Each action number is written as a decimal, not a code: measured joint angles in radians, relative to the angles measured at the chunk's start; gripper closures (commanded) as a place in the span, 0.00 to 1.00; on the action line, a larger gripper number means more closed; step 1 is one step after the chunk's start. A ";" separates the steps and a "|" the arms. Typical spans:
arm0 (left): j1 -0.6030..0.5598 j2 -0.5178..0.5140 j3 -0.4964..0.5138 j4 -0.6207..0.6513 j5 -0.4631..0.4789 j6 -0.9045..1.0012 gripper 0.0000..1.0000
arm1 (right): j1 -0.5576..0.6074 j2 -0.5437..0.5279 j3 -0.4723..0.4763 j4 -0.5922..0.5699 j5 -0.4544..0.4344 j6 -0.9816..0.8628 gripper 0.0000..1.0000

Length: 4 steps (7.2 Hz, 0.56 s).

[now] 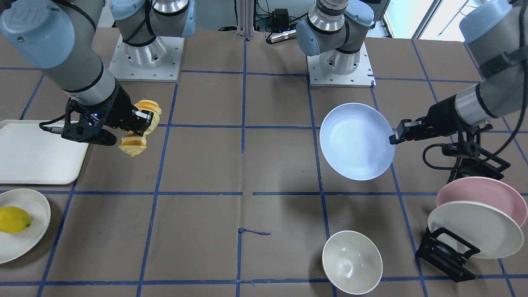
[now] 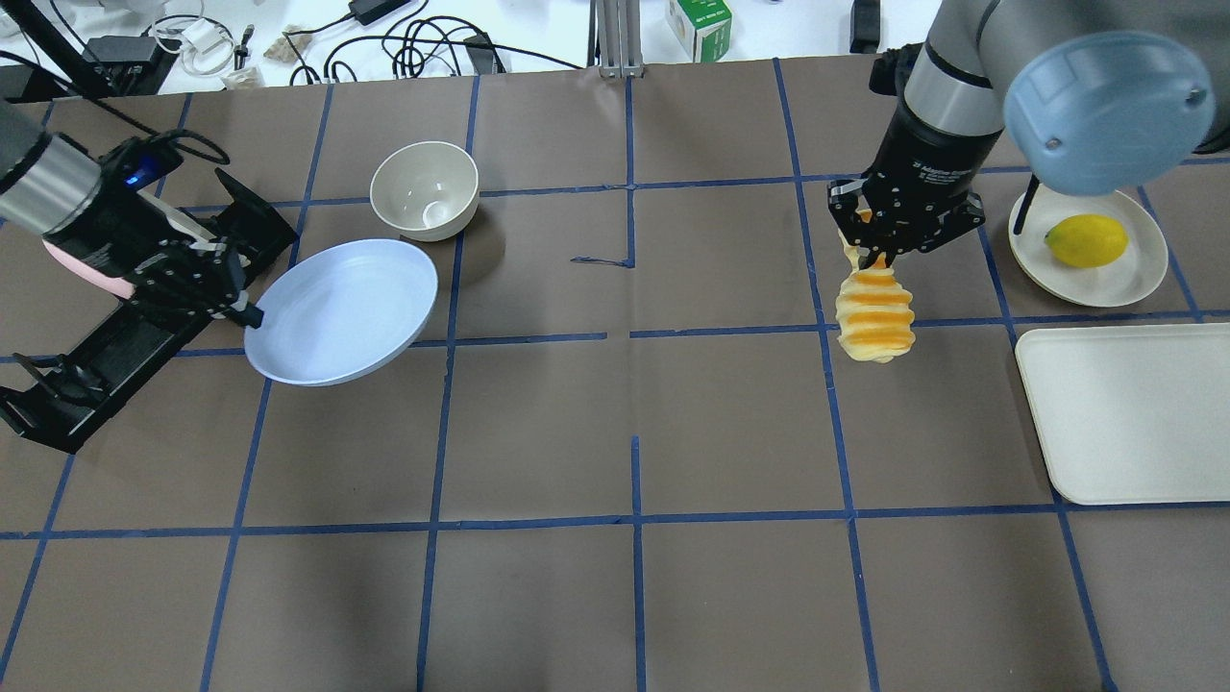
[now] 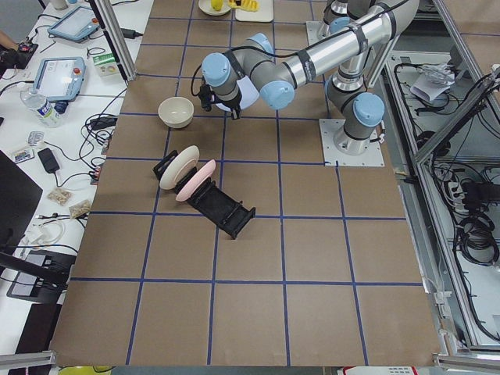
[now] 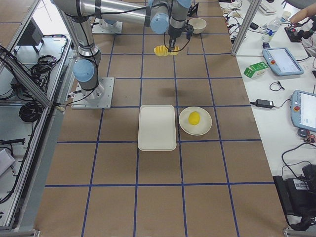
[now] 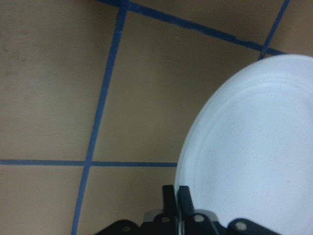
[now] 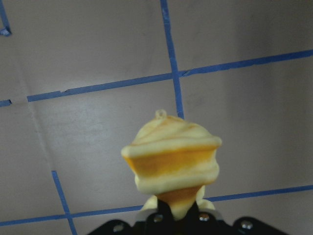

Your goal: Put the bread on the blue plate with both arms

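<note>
**Two-arm transfer, both objects aloft.** The right hand point(image 2: 876, 256) is closed on the bread point(image 2: 874, 319), pinching it toward one end so that the longer part of the loaf projects beyond the fingers. In the right wrist view the loaf appears end-on, straight ahead of the hand. The left hand point(image 2: 245, 312) is closed narrowly on the rim of the blue plate point(image 2: 341, 312). It carries the plate clear of the table point(image 2: 615, 596), hollow face upward and somewhat tilted.

The plate hangs over the robot's left half of the table, near the bowl point(image 2: 425, 190). The bread hangs over the right half, near the lemon point(image 2: 1086, 240) and the tray point(image 2: 1134, 413). Loaf and plate are well apart, with the middle of the table between them.

The governing relation is that the plate lies sideways from the bread, toward the robot's left, with its free edge facing the loaf. The loaf's long axis runs roughly crosswise to that line. By judgement, closing this gap is the step in hand. Neither arm is plainly nearer the centre, so either or both could travel inward.
</note>
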 measured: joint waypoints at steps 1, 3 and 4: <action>-0.080 -0.003 -0.043 0.126 -0.039 -0.037 1.00 | 0.047 0.009 0.001 -0.006 0.001 0.047 1.00; -0.251 -0.037 -0.160 0.460 -0.065 -0.136 1.00 | 0.124 0.038 0.001 -0.037 0.002 0.108 1.00; -0.313 -0.073 -0.212 0.603 -0.067 -0.196 1.00 | 0.149 0.051 0.002 -0.054 0.003 0.117 1.00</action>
